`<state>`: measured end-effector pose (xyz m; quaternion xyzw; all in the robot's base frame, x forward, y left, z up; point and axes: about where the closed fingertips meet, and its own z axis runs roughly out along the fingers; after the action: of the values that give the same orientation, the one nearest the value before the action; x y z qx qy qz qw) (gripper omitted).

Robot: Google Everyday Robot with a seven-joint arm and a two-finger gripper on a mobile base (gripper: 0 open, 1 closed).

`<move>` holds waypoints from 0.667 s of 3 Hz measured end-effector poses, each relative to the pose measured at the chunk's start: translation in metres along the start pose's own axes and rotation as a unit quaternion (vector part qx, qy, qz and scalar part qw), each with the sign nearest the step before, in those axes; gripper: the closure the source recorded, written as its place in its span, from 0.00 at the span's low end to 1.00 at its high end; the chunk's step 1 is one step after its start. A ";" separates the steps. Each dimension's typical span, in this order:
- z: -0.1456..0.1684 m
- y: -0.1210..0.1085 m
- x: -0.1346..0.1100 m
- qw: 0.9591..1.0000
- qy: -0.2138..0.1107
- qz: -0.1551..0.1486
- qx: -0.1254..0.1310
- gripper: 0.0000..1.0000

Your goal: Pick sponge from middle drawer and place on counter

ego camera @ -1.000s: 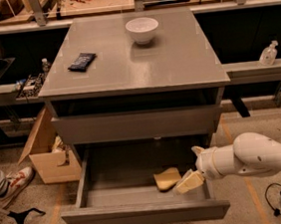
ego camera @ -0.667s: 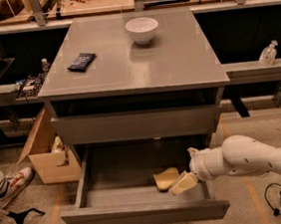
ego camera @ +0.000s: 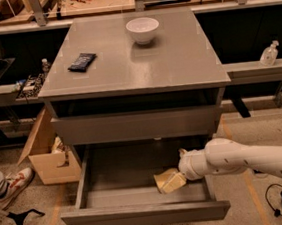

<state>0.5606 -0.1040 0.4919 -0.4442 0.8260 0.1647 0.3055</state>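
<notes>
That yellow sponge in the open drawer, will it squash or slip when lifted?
Probably squashes: the sponge looks like soft foam. Likely light for its size. With the gripper at one end, it may sag or tilt when raised.

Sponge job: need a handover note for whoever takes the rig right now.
Gripper: down inside the open middle drawer, toward the right of the view, right at the sponge. This view does not confirm a grasp.
Sponge: inside the drawer, near its front right.
Counter: holds a white bowl and a black packet, no sponge.
Done: drawer open, gripper at the sponge.
Left: confirm the grip, lift the sponge out, set it on the counter.
</notes>
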 end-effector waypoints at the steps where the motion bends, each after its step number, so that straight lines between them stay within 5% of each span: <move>1: 0.034 -0.008 0.009 1.000 0.004 0.003 -0.005 0.00; 2: 0.054 -0.014 0.022 1.000 0.006 0.015 -0.010 0.00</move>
<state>0.5824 -0.0968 0.4367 -0.4358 0.8328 0.1747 0.2933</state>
